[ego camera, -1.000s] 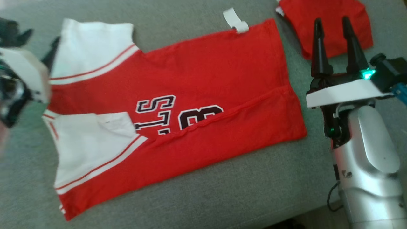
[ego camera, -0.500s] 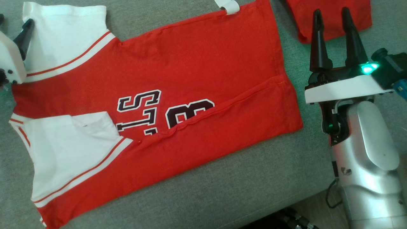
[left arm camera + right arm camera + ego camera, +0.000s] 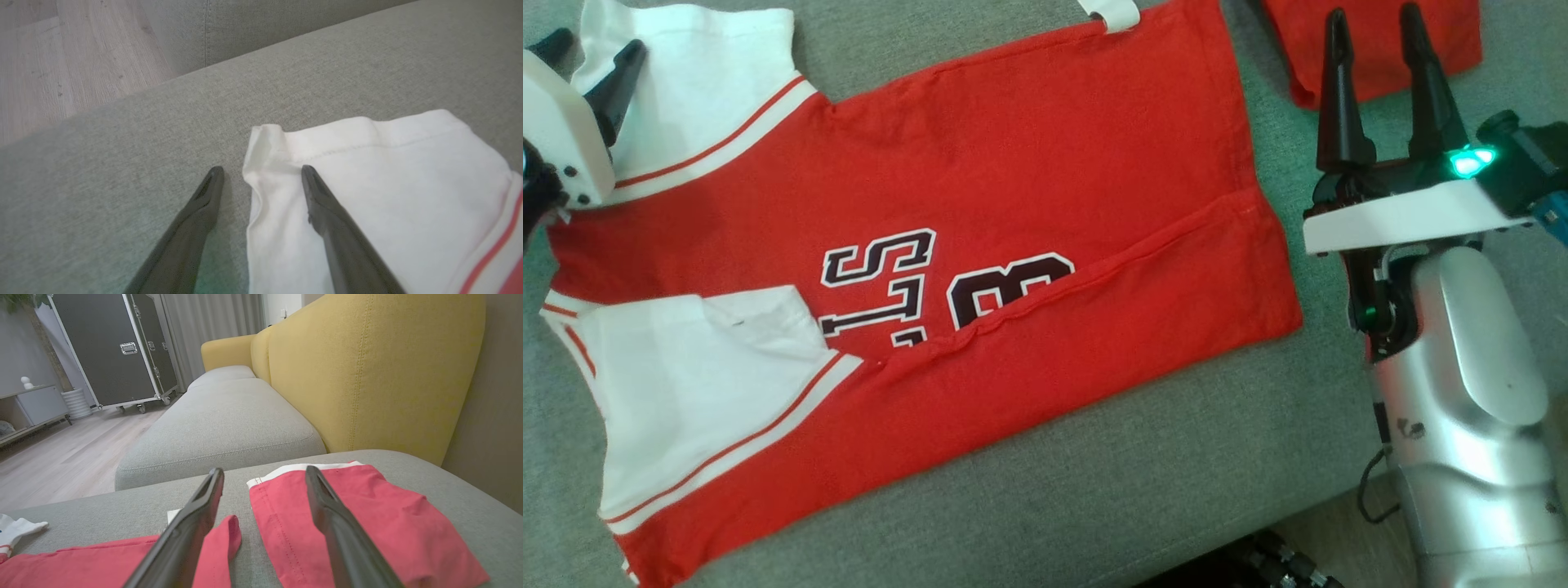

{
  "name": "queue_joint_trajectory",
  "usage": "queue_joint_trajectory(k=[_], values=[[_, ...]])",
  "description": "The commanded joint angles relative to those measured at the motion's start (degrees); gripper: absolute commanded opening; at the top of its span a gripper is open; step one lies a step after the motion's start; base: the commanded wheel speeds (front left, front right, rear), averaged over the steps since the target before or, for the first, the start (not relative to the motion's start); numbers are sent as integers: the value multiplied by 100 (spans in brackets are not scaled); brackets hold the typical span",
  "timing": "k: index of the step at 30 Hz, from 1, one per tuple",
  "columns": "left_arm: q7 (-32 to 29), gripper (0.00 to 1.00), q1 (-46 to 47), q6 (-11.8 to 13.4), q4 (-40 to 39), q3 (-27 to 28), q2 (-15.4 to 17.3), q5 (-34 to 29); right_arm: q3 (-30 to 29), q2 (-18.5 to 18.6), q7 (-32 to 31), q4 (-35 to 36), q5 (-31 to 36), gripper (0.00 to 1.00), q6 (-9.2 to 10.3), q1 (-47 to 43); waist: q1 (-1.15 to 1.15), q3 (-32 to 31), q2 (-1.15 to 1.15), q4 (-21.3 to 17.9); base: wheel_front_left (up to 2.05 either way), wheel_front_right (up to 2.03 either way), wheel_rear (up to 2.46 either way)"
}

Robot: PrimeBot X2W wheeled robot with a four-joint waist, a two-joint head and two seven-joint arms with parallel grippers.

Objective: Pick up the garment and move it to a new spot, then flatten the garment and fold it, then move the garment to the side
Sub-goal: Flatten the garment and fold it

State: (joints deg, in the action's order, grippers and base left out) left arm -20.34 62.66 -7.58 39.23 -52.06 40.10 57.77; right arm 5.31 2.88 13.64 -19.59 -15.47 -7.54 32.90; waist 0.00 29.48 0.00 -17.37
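The garment (image 3: 1013,163) is a red jersey with white sleeves and black lettering, lying flat on the grey cushion (image 3: 1176,474), its near side folded over along a long crease. My left gripper (image 3: 595,47) is open at the far sleeve (image 3: 703,73). In the left wrist view, the left gripper (image 3: 261,169) straddles the white sleeve's (image 3: 388,171) corner, with one finger over the cushion and one over the cloth. My right gripper (image 3: 1372,15) is open and holds nothing, to the right of the jersey's hem. In the right wrist view, the right gripper (image 3: 263,470) points between the jersey (image 3: 102,563) and another garment.
A second, folded red garment (image 3: 1454,41) lies at the far right of the cushion. The cushion's front edge runs at the lower right, with wooden floor (image 3: 1339,523) beyond it. A yellow sofa back (image 3: 367,375), another grey seat (image 3: 229,424) and a black wheeled case (image 3: 114,351) stand farther off.
The head camera shifted, so the whole picture slid. My left gripper moved a little right, onto the far sleeve's edge, and both fingers now show. The right arm stayed nearly still.
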Motion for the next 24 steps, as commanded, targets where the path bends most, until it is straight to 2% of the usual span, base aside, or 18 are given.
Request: queue_joint_trajectory(k=[1, 2, 4, 7, 13, 17, 24], values=[[-128, 22, 165, 9, -134, 73, 266, 126, 103, 0, 17, 136, 17, 100, 5, 83, 0, -7, 0, 0, 0, 0, 0], [-284, 0, 141, 9, -272, -52, 270, 261, 98, 0, 6, 121, 33, 100, 5, 94, 0, -18, 0, 5, 0, 0, 0], [-384, 0, 134, 9, -455, -151, 336, 527, 73, 0, -39, 84, 116, 100, 5, 117, 0, -52, 0, 39, 0, 0, 0], [-153, 0, 188, 9, -513, -243, 376, 602, 53, 0, -139, 48, 265, 100, 5, 178, 0, -124, 0, 124, 0, 0, 0], [476, 0, 164, 9, -819, -345, 159, 1010, 57, -1, -527, -56, 592, 100, 5, 376, 0, -397, 0, 487, 0, 0, 0], [998, 0, 189, 9, -1012, -496, 138, 925, 85, 17, -864, -218, 783, 100, 5, 542, 0, -595, 0, 831, 0, 0, 0], [1689, 0, 77, 9, -1374, -730, 80, 908, 185, 403, -1738, -1063, 783, 100, 5, 888, 0, -846, 0, 1464, 0, 0, 0]])
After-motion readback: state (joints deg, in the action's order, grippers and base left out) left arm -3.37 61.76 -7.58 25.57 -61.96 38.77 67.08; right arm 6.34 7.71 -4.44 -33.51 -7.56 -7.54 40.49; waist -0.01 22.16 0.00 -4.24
